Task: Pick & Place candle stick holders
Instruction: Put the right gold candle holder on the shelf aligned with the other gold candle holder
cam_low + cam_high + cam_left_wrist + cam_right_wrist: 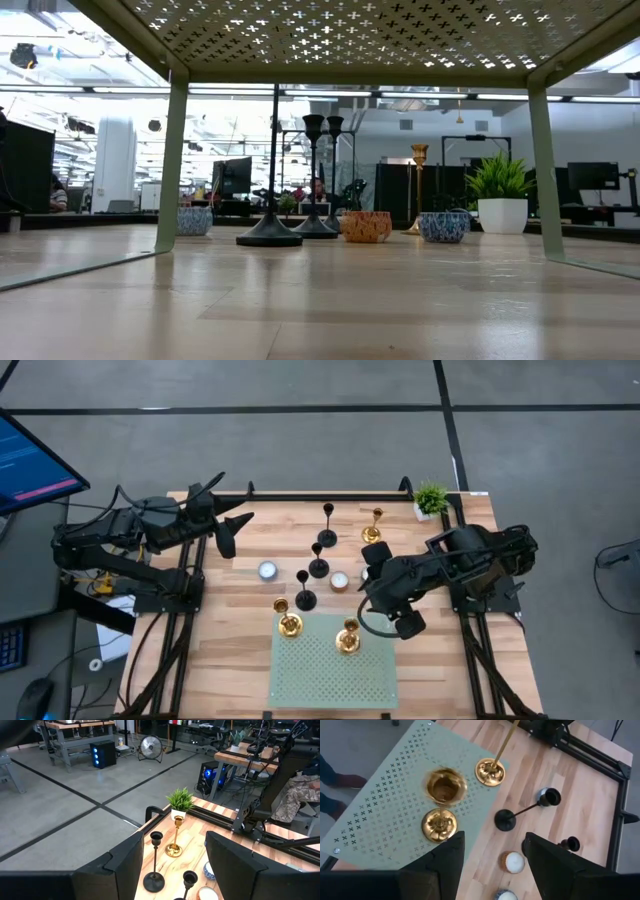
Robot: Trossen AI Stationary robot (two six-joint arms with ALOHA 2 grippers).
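Two gold candle stick holders [289, 623] [348, 638] stand by their round bases on a green perforated stand [330, 670]. A third gold holder [373, 530] and three black holders [305, 595] [318, 563] [327, 525] stand on the wooden table. My right gripper [385, 610] hangs open, slanting down, just right of the stand's right-hand gold holder [440, 807], with nothing between its fingers. My left gripper [225, 532] waits open and level at the far left, holding nothing.
Small bowls [267, 570] [340, 581] sit among the black holders. A potted plant [430, 500] stands at the far right corner. The low view looks under the stand between its legs [175, 160]. Bare wood lies left of the stand.
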